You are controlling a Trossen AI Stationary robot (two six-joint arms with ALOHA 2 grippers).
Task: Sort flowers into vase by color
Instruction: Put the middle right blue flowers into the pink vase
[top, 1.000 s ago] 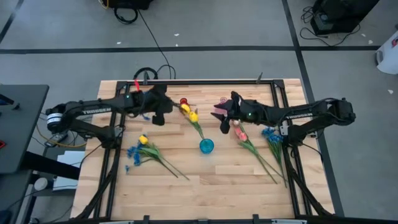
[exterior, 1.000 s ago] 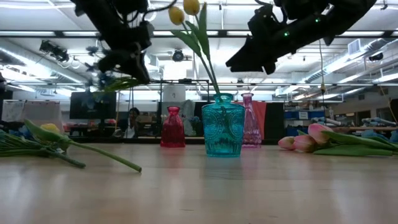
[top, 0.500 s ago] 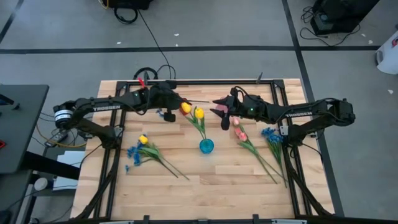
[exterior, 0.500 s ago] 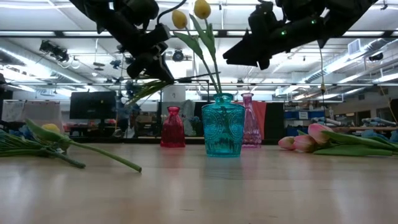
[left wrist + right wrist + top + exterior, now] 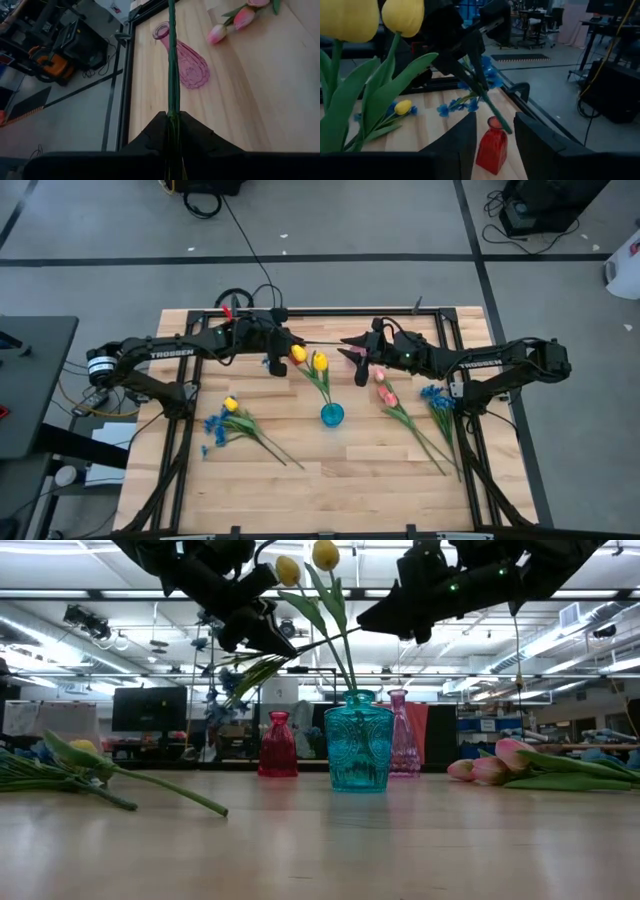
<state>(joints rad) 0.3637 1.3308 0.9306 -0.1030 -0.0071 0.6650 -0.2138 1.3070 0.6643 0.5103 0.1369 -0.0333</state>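
High view: both arms reach in over the far half of the counter (image 5: 330, 480), its whole near half open, with only loose flowers lying there. The left end effector (image 5: 283, 343) hangs above the far-left middle, clenched on a blue sprig's stem (image 5: 172, 75), which runs straight out ahead of its tips; the sprig's blossoms (image 5: 470, 97) trail behind it. The red vase (image 5: 491, 148) stands on the counter below this end effector and the pink vase (image 5: 185, 62) lies ahead of it, near the dark far rail. The right end effector (image 5: 352, 352) faces it from the other side, a small gap apart, its fingers parted and holding nothing. Between and nearer than both stands the teal vase (image 5: 332, 414) holding two yellow tulips (image 5: 309, 359), their buds just beside the left end effector. Pink tulips (image 5: 383, 390) and a blue sprig (image 5: 436, 397) lie below the right arm; a yellow tulip (image 5: 231, 405) with blue sprigs (image 5: 214, 426) lies nearer than the left arm.
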